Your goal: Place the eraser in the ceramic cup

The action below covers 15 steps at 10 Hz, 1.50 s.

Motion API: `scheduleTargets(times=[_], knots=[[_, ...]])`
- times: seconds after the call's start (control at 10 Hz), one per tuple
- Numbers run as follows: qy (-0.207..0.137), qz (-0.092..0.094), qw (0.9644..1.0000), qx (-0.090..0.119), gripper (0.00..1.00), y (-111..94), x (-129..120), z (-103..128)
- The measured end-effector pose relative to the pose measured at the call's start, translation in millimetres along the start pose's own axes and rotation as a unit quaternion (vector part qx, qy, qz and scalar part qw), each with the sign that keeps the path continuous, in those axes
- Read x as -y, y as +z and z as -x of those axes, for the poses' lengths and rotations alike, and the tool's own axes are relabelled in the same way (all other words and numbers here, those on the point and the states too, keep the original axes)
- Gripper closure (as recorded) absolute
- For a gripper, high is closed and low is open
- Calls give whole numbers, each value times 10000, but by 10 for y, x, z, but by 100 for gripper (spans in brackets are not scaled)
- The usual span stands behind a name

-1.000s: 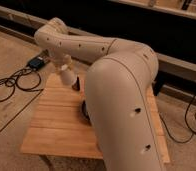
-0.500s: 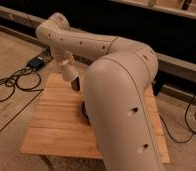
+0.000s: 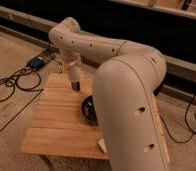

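Nearest, the thick pale link of my arm [image 3: 131,115] fills the view from 3 to 6 o'clock and hides the right part of the wooden worktop [image 3: 56,125]. Just beside it, at the worktop's near edge toward 5 o'clock, lies 1 small pale scrap [image 3: 102,145]; I cannot tell what it is. Farther in, at the worktop's middle, 1 wide black bowl [image 3: 89,109] sits on the slats, its right side covered by my arm. Beyond the bowl, toward 12 o'clock, my tool [image 3: 75,85] hangs pointing down over the worktop's far part. Whether it is released or clenched I cannot tell. The ceramic cup and the eraser I cannot pick out. On the floor at 10 o'clock lie black cables [image 3: 15,80] and 1 dark box [image 3: 37,62], with a dark wall [image 3: 141,25] behind.
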Motion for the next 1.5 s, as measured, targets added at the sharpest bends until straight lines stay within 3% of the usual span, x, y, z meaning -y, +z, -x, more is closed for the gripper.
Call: scheduleTargets(times=[0.5,1.5], knots=[[179,327,9989,293,100,223,148,-14],[128,619,9957,673,100,238,78,80]])
